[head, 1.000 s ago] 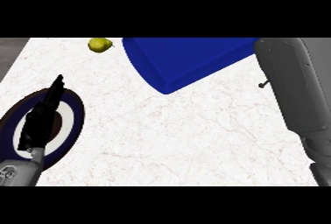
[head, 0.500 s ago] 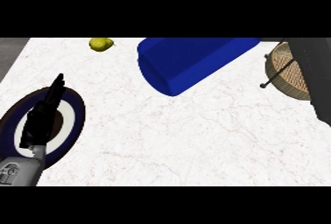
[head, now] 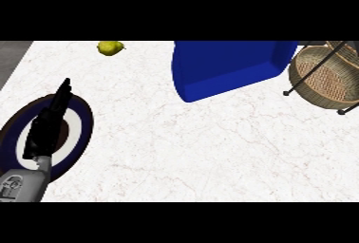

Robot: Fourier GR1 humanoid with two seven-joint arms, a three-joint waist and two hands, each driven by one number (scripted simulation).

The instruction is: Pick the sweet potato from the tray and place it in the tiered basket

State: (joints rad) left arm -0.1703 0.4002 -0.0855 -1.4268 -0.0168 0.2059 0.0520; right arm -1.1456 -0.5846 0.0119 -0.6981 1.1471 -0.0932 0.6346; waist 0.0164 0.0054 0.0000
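Left hand (head: pixel 46 128) is resting over a plate (head: pixel 80 124), fingers straight, holding nothing. Right hand and sweet potato aren't showing; blue tray (head: pixel 224 66) is looking empty. Risk: the tiered basket (head: pixel 326 76) sits partly out of view, so any placing there is going unchecked.

Single head view, steeply down onto the white counter (head: pixel 210 152), fairly close.

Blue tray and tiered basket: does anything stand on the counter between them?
Nothing visible does. The blue tray lies just left of the tiered basket, with only bare counter between them. The sweet potato itself does not show.
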